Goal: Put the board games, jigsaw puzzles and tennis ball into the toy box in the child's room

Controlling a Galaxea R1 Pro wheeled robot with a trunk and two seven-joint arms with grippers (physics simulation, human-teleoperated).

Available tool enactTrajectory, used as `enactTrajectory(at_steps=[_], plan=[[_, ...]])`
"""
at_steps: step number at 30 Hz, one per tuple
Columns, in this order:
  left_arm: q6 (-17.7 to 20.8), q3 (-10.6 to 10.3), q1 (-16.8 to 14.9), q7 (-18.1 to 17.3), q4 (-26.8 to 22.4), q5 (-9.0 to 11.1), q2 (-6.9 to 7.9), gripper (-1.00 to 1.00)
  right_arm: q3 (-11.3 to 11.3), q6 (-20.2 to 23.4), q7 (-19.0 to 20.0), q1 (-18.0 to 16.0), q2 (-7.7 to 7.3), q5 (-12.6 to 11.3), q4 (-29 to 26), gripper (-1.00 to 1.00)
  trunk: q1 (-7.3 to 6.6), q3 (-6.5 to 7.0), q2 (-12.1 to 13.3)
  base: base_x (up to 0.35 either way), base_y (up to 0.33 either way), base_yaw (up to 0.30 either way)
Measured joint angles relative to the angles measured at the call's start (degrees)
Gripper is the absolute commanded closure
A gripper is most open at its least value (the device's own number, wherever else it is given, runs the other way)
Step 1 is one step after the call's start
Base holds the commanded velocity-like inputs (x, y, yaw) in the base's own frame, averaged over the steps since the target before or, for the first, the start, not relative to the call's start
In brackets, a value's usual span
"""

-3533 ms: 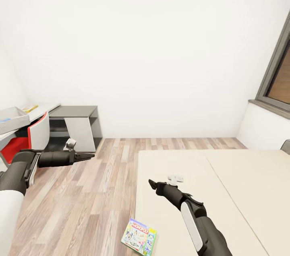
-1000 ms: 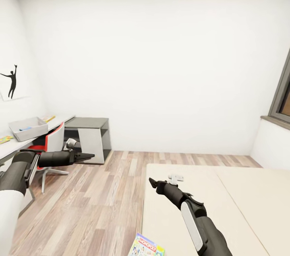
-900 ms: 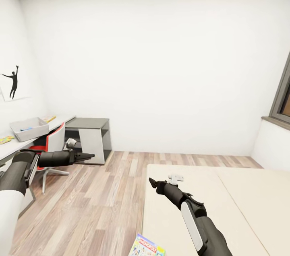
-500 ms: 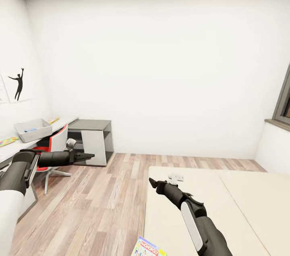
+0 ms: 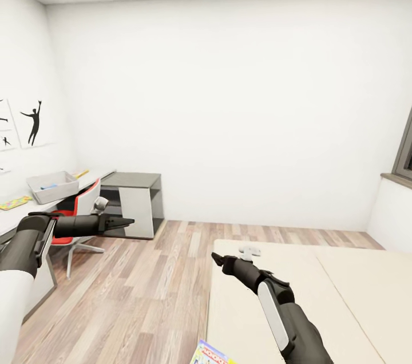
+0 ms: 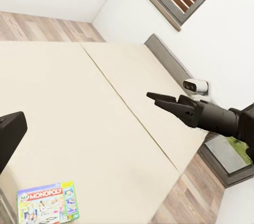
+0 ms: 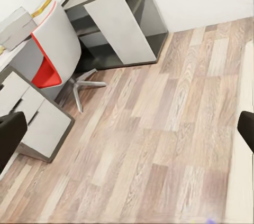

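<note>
The robot stands between the bed point(image 5: 320, 295) and the table point(image 5: 23, 212). Both arms are held out in front, holding nothing. The left gripper point(image 5: 127, 221) hangs over the wood floor point(image 5: 143, 284) with its tips wide apart. The right gripper point(image 5: 216, 259) hangs over the near edge of the bed, and its tips are wide apart too.

A Monopoly board game point(image 6: 46, 203) lies flat on the bed, close to the robot's side. The grey toy box point(image 5: 52, 186) sits on the table by the red chair point(image 5: 77, 212), well apart from the game.

The next job looks like picking up that game. The robot should turn toward it, keep one gripper wide open, and pinch the thin box by an edge so it does not slip.
</note>
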Motion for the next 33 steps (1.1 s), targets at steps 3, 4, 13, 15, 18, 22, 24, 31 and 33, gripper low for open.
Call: enactTrajectory(at_steps=[3, 4, 13, 15, 18, 22, 24, 31, 33], plan=[[0.00, 0.00, 0.00, 0.00, 0.00, 0.00, 0.01, -1.00, -1.16, 6.48, -3.01, -2.33, 0.02, -0.26, 0.30, -1.00, 0.00, 0.04, 0.00, 0.000, 0.000, 0.008], [0.00, 0.00, 0.01, 0.00, 0.00, 0.00, 0.01, -1.00, -1.91, 8.63, -4.73, -3.08, 0.07, -0.36, 0.46, -1.00, 0.00, 0.04, 0.00, 0.000, 0.000, 0.004], [0.00, 0.00, 0.02, 0.00, 0.00, 0.00, 0.00, -1.00, -5.26, 12.99, -9.80, -4.50, 0.54, -0.38, 0.30, -1.00, 0.00, 0.05, 0.00, 0.000, 0.000, 0.001], [0.00, 0.00, 0.03, 0.00, 0.00, 0.00, 0.00, -1.00, -5.34, 13.09, -9.93, -4.52, 0.60, -0.36, 0.24, -1.00, 0.00, 0.05, 0.00, 0.000, 0.000, 0.000], [0.00, 0.00, 0.02, 0.00, 0.00, 0.00, 0.00, -1.00, -5.40, 13.22, -10.05, -4.54, 0.64, -0.38, 0.22, -1.00, 0.00, 0.05, 0.00, 0.000, 0.000, 0.000], [0.00, 0.00, 0.02, 0.00, 0.00, 0.00, 0.00, -1.00, -5.44, 13.35, -10.09, -4.62, 0.64, -0.39, 0.45, -1.00, 0.00, -0.04, 0.01, 0.000, 0.000, 0.000], [0.00, 0.00, 0.03, 0.00, 0.00, 0.00, 0.00, -1.00, -5.45, 13.40, -10.12, -4.70, 0.54, -0.39, 0.58, -1.00, 0.00, -0.15, 0.01, 0.000, 0.000, 0.000], [0.00, 0.00, 0.03, 0.01, 0.00, 0.00, 0.00, -1.00, -5.45, 13.48, -10.11, -4.80, 0.31, -0.39, 0.72, -1.00, 0.00, -0.69, 0.01, 0.000, 0.000, 0.000], [0.00, 0.00, 0.02, 0.00, 0.00, 0.00, 0.00, -1.00, -5.45, 13.48, -10.10, -4.79, 0.27, -0.41, 0.72, -1.00, 0.00, -0.87, 0.01, 0.000, 0.000, 0.000]])
